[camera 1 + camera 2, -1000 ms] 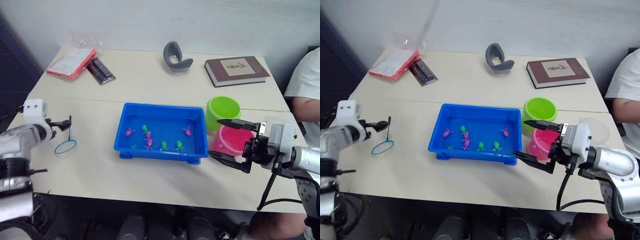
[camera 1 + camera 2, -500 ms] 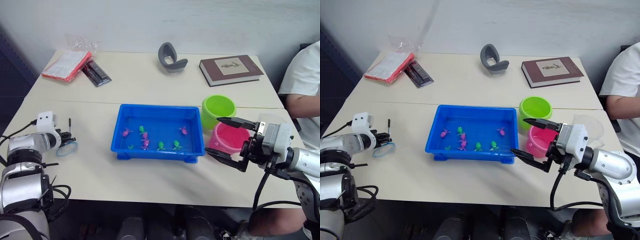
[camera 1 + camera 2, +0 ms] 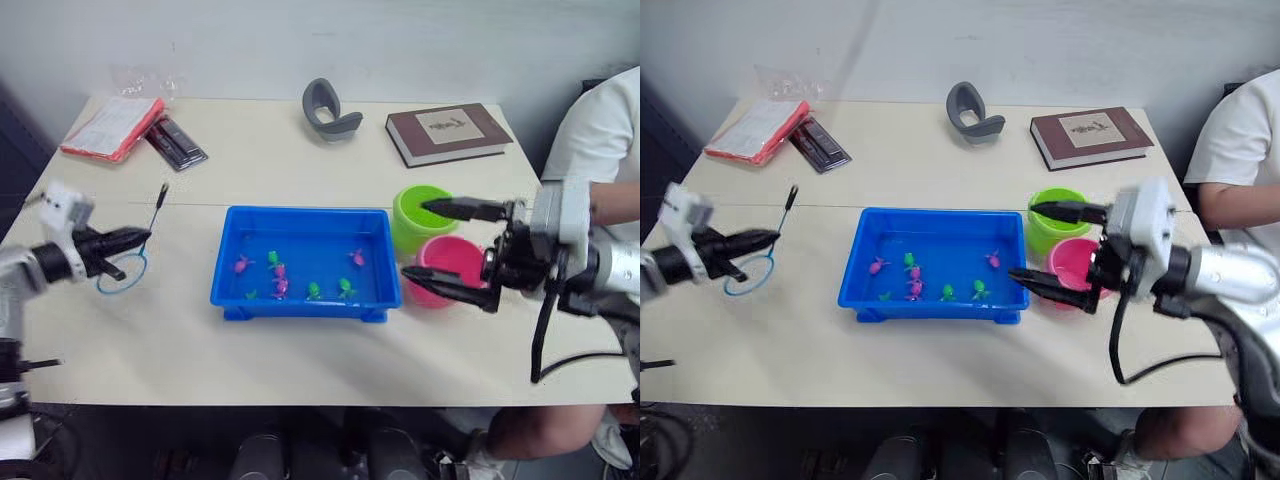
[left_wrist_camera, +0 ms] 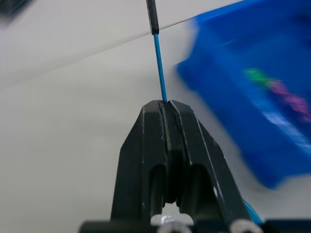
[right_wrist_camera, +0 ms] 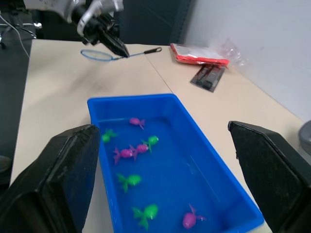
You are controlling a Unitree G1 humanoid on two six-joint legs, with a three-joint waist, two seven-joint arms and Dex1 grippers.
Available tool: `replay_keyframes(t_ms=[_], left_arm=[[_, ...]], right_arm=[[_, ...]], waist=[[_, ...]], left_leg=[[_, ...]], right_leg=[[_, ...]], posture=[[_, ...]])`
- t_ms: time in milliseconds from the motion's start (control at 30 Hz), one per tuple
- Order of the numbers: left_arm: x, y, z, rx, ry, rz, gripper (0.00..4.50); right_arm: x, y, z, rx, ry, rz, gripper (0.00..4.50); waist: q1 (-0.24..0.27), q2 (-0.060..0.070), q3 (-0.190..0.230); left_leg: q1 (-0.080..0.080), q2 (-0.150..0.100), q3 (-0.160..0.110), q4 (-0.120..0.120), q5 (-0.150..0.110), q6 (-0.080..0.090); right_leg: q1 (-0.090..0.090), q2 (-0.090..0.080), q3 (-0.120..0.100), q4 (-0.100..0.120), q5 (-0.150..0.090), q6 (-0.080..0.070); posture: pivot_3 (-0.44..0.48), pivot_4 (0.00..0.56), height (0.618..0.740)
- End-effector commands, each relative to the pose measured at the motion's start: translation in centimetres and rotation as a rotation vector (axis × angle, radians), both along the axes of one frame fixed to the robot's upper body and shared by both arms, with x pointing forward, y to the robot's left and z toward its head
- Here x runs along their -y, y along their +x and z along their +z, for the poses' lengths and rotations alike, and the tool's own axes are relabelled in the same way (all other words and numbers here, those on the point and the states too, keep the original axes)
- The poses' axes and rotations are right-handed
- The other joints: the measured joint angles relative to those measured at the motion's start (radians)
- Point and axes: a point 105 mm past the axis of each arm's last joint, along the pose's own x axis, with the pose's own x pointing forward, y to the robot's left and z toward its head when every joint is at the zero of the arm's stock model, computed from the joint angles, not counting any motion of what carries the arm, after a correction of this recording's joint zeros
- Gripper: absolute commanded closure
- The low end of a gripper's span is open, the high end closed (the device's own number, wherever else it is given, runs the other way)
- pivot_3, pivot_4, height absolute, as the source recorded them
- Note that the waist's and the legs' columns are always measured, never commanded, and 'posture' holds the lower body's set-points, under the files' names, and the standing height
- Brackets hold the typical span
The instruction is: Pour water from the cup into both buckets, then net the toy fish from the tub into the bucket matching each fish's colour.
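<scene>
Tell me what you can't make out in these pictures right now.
- Water level in the green bucket and pink bucket: head views, hidden behind the right tool.
- The cup: can't be picked out.
- The net mesh: too fine to see.
- The tub and its fish: blurred in the left wrist view.
- The person: cut off by the picture edge.

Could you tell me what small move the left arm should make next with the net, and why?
Probably carry the net toward the tub. The left gripper is shut on its handle, the hoop hangs in the air beside the tub, and the toy fish float in the tub, none netted.
</scene>
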Motion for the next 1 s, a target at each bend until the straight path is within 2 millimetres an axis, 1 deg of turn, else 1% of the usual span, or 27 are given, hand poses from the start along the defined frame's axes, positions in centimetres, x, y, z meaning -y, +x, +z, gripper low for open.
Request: replay_keyframes(t_ms=[33,100,167,233,300,367,433,567,700,800,1000], left_arm=[[4.5,-2.9,-1.1,-0.06,0.223,-0.38,4.46],[6.7,-3.3,-1.2,-0.071,0.289,-0.514,4.46],[8.8,-3.5,-1.2,-0.089,0.31,-0.612,4.46],[10.8,-3.4,-1.6,-0.095,0.332,-0.681,4.46],[12.2,-3.2,-1.7,-0.081,0.329,-0.715,4.46],[14.7,-3.1,-1.5,-0.07,0.266,-0.756,4.46],[16.1,-3.1,-1.6,-0.072,0.248,-0.779,4.46],[17.2,-2.8,-1.6,-0.056,0.234,-0.788,4.46],[17.6,-2.8,-1.3,-0.054,0.214,-0.792,4.46],[18.0,-2.8,-1.2,-0.051,0.205,-0.799,4.46],[18.2,-2.9,-1.3,-0.052,0.209,-0.801,4.46]], right_arm=[[-1.1,0.3,-1.3,-0.171,-0.05,0.074,0.0],[-1.8,0.9,-2.1,-0.212,-0.113,0.093,0.0],[-2.8,1.2,-2.1,-0.232,-0.131,0.13,0.0],[-4.0,1.2,-2.1,-0.287,-0.128,0.173,0.0],[-4.8,1.4,-2.1,-0.308,-0.127,0.174,0.0],[-5.9,1.4,-3.0,-0.343,-0.148,0.171,0.0],[-6.9,1.2,-3.7,-0.351,-0.167,0.192,0.0],[-7.9,1.1,-3.8,-0.372,-0.128,0.2,0.0],[-8.1,1.3,-3.8,-0.382,-0.1,0.178,0.0],[-8.2,1.4,-4.3,-0.384,-0.109,0.169,0.0],[-8.3,1.4,-4.6,-0.403,-0.111,0.167,0.0]], waist=[[0.007,0.005,0.001],[0.009,0.007,0.001],[0.009,0.006,0.001],[0.008,0.005,0.001],[0.006,0.005,0.001],[0.004,0.005,0.001],[0.003,0.005,0.001],[0.004,0.005,0.001],[0.005,0.005,0.001],[0.005,0.005,0.001],[0.004,0.005,0.001]], left_leg=[[0.0,-0.001,0.0,0.0,0.0,0.001],[0.0,-0.002,0.001,-0.001,0.0,0.003],[-0.003,-0.003,0.003,-0.001,0.001,0.005],[-0.007,-0.004,0.003,0.0,0.002,0.006],[-0.012,-0.005,0.004,0.002,0.004,0.007],[-0.015,-0.004,0.004,0.006,0.003,0.008],[-0.017,-0.004,0.004,0.01,0.001,0.01],[-0.018,-0.004,0.005,0.014,0.0,0.011],[-0.018,-0.004,0.004,0.014,0.0,0.011],[-0.018,-0.004,0.004,0.014,0.0,0.011],[-0.018,-0.004,0.004,0.014,0.0,0.011]], right_leg=[[0.0,-0.001,0.0,-0.003,0.0,0.0],[-0.001,-0.002,0.0,-0.003,0.0,0.0],[-0.004,-0.002,0.0,0.0,0.0,0.001],[-0.008,0.0,0.0,0.005,0.002,0.003],[-0.012,0.007,-0.001,0.004,0.004,0.005],[-0.013,0.008,-0.002,0.004,0.004,0.006],[-0.013,0.009,-0.002,0.004,0.005,0.007],[-0.013,0.009,-0.001,0.004,0.006,0.009],[-0.012,0.009,-0.001,0.004,0.006,0.009],[-0.012,0.009,0.0,0.004,0.006,0.009],[-0.012,0.009,-0.001,0.004,0.006,0.009]], posture=[[0.0,0.15,0.74],[0.0,0.15,0.74],[0.0,0.15,0.74],[0.0,0.15,0.74],[0.0,0.15,0.74],[0.0,0.15,0.74],[0.0,0.15,0.74],[0.0,0.15,0.74],[0.0,0.15,0.74],[0.0,0.15,0.74],[0.0,0.15,0.74]])
